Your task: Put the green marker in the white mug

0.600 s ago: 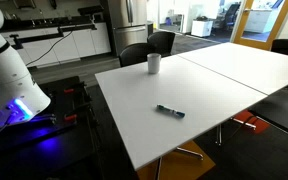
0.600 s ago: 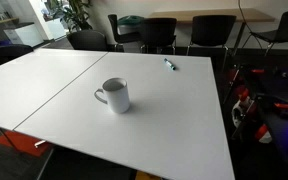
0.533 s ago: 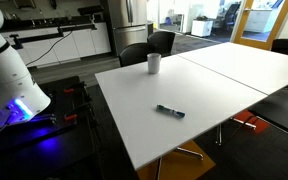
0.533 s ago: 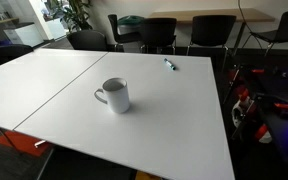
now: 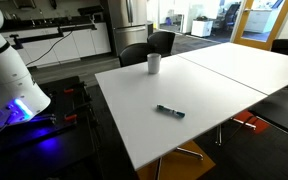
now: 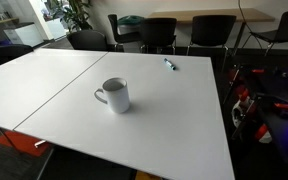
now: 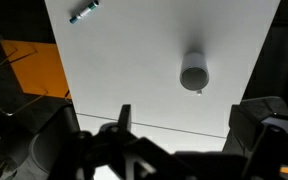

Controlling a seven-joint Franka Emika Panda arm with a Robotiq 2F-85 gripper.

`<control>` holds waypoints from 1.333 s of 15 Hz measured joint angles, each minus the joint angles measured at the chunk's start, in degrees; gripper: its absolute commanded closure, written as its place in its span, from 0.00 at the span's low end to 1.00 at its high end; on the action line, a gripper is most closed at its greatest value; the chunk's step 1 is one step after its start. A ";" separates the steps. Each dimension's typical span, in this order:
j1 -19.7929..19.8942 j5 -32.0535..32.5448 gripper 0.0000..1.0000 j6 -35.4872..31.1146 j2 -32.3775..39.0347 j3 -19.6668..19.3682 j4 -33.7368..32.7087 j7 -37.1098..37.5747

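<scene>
The green marker point(image 5: 170, 111) lies flat on the white table point(image 5: 214, 90), near its front edge. It also shows in an exterior view point(image 6: 169, 65) at the table's far side, and in the wrist view point(image 7: 83, 12) at the top left. The white mug point(image 5: 154, 63) stands upright at the far end of the table, well apart from the marker. It shows with its handle to the left in an exterior view point(image 6: 115, 95) and from above in the wrist view point(image 7: 193, 75). My gripper point(image 7: 189, 122) is open and empty, high above the table, out of both exterior views.
The white robot body point(image 5: 9, 70) stands off the table's end. Black chairs point(image 6: 164, 30) point(image 5: 149, 47) line the table's far side, and more stand behind the mug. A seam point(image 6: 54, 90) joins two tabletops. Cables and gear lie on the robot's black stand.
</scene>
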State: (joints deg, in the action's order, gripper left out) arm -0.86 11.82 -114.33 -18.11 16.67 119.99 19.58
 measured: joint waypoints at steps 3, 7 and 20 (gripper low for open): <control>-0.10 -0.09 0.00 -0.05 0.00 -1.61 0.21 1.14; 0.24 -1.27 0.00 -0.19 0.00 -5.34 1.62 5.68; 4.80 -12.56 0.00 -15.72 2.13 -12.32 15.08 25.77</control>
State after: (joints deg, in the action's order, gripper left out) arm 3.94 -0.74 -130.05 -15.98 4.36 135.08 45.36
